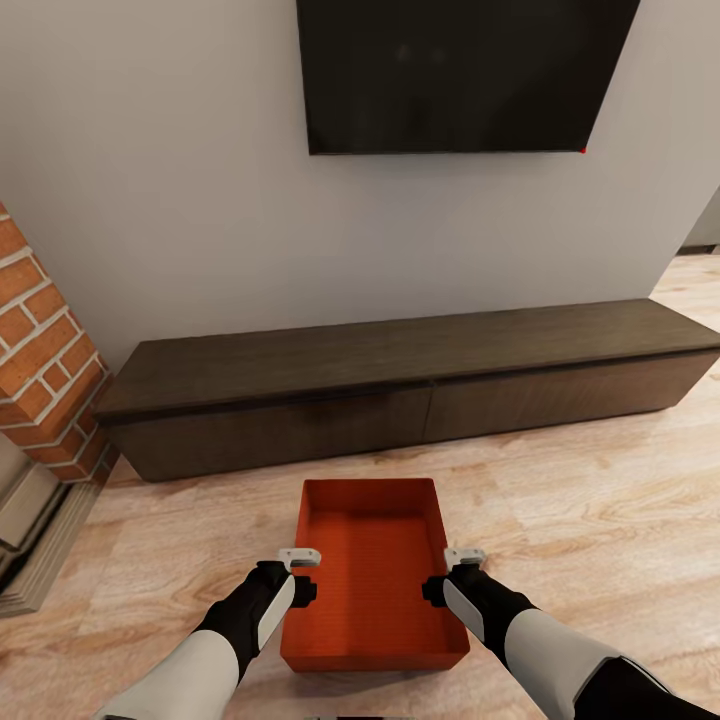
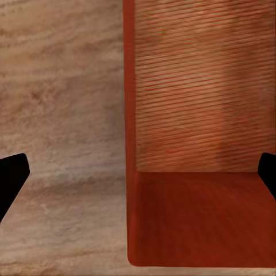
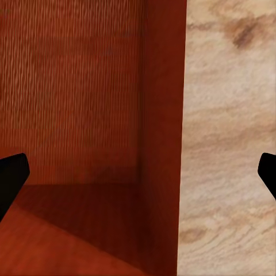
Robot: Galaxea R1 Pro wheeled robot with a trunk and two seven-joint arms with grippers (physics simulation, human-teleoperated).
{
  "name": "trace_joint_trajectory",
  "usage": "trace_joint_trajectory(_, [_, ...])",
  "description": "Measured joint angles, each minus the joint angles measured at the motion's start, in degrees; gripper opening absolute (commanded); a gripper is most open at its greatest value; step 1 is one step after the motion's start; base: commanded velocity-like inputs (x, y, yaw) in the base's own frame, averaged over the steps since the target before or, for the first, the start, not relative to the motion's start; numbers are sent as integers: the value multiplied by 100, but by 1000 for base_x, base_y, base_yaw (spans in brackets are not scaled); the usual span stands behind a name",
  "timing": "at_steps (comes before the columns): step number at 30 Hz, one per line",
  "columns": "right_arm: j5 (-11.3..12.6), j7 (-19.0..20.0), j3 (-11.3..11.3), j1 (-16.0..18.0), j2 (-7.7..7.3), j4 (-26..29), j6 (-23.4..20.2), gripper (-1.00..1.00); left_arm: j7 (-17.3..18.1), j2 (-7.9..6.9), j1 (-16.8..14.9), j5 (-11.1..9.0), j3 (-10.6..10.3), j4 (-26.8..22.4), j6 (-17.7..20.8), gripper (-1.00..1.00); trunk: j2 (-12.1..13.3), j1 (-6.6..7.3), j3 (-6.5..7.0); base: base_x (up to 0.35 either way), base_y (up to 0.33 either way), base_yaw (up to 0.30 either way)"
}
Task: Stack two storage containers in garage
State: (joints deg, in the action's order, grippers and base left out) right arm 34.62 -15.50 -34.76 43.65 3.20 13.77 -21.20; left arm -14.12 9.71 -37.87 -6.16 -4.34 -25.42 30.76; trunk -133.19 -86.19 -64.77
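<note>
Here, head view, container: one red-orange storage container (image 1: 372, 575) sits open side up on the light wood plank floor (image 1: 560, 500) of the living room, just in front of the long dark cabinet (image 1: 400, 385).
Head view, surroundings: a black TV (image 1: 460, 70) hangs on the pale wall above the cabinet; a brick column (image 1: 40, 350) stands to the left.
Head view, left gripper (image 1: 300, 560): it hangs over the container's left long wall, near the middle of its length.
Head view, right gripper (image 1: 463, 557): it hangs over the right long wall, opposite the left one.
Left wrist view, left gripper (image 2: 138, 178): jaws spread wide, one dark fingertip (image 2: 11, 175) over the planks, the other over the container (image 2: 201, 115); the wall runs between them, nothing gripped.
Right wrist view, right gripper (image 3: 138, 181): likewise spread wide, straddling the wall of the container (image 3: 75, 103), one fingertip (image 3: 10, 178) over the bin's inside, the other over wood; nothing gripped.
</note>
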Motion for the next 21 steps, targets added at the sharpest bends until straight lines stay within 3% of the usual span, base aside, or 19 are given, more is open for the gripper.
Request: trace_joint_trajectory(21, [-7, 0, 0, 22, -41, 0, 0, 100, 0, -4, 0, 0, 3, 0, -3, 100, 0, 0, 0, 0, 0, 0])
